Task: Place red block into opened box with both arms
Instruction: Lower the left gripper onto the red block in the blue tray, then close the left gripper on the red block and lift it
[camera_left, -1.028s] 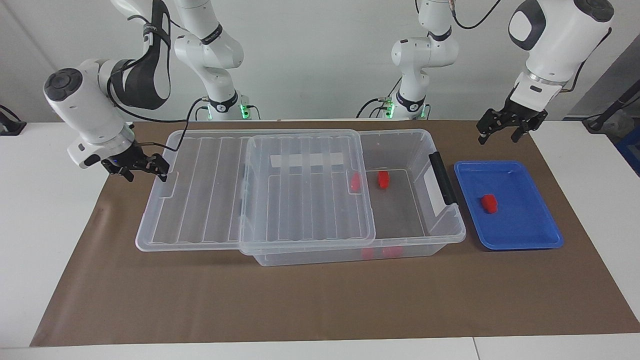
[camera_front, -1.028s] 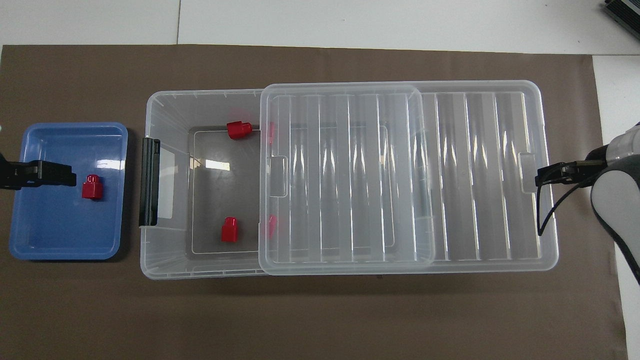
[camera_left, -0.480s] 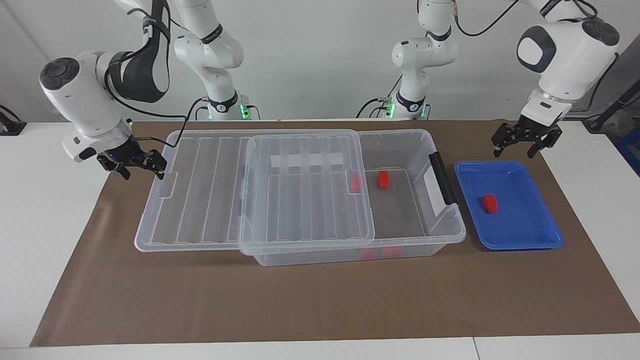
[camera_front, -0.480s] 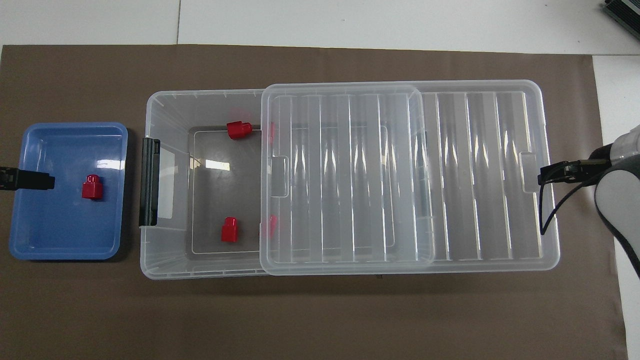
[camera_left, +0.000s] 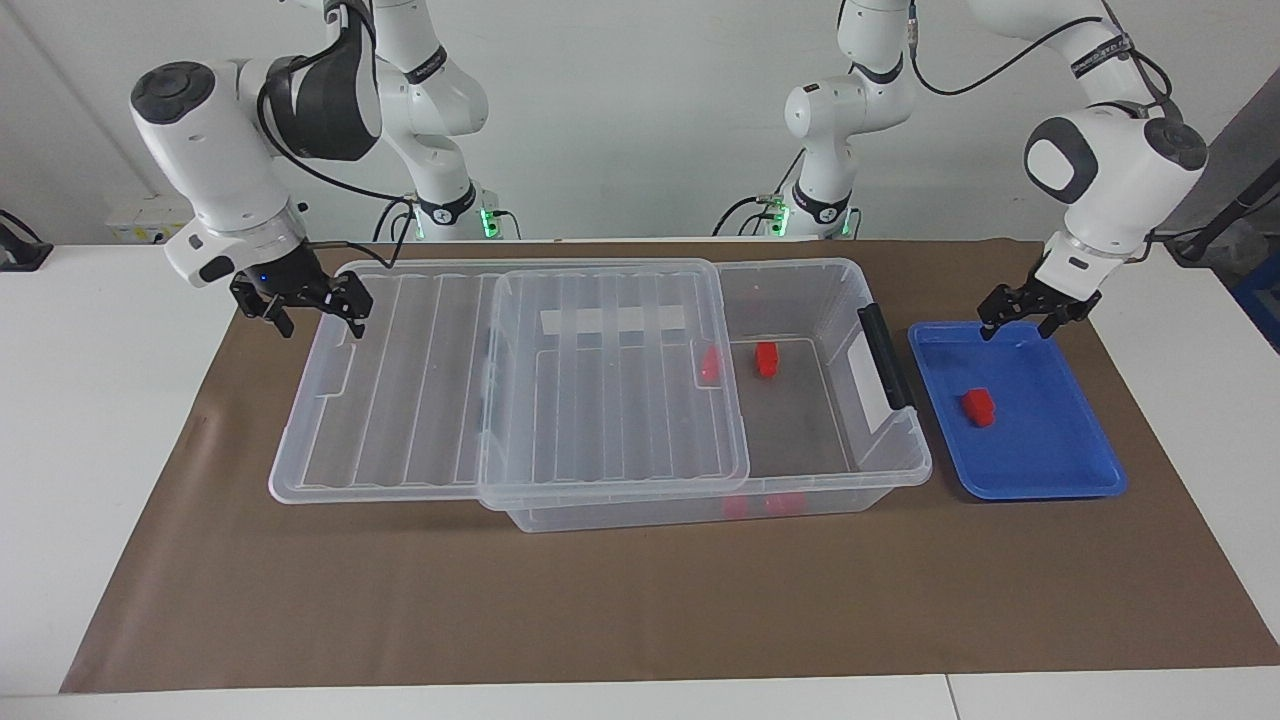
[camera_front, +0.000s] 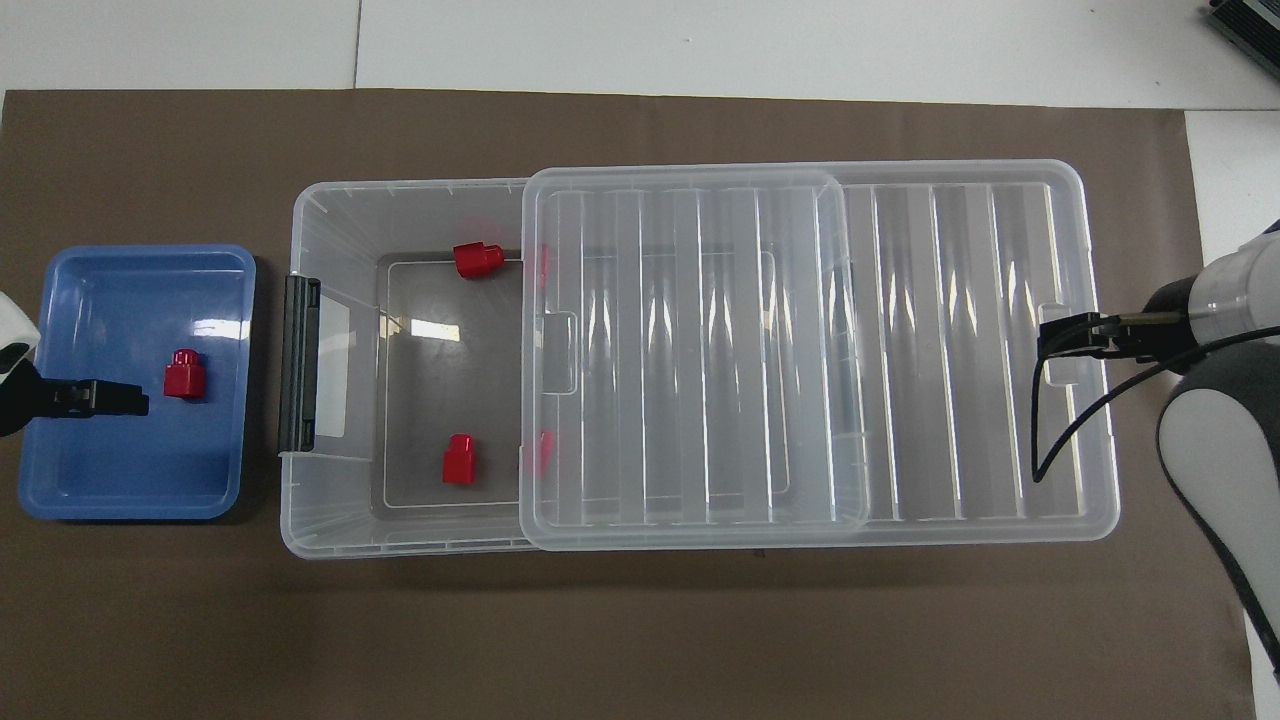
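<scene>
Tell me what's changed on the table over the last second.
The left gripper has come down to the robot-side edge of the blue tray. The right gripper has moved in over the end of the clear lid. Both remain open and empty. The red block and box haven't moved.

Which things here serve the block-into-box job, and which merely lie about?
Job: red block in the blue tray; opened box with slid lid; left end effector; right end effector.
Lying about: brown mat; two red blocks already boxed.
</scene>
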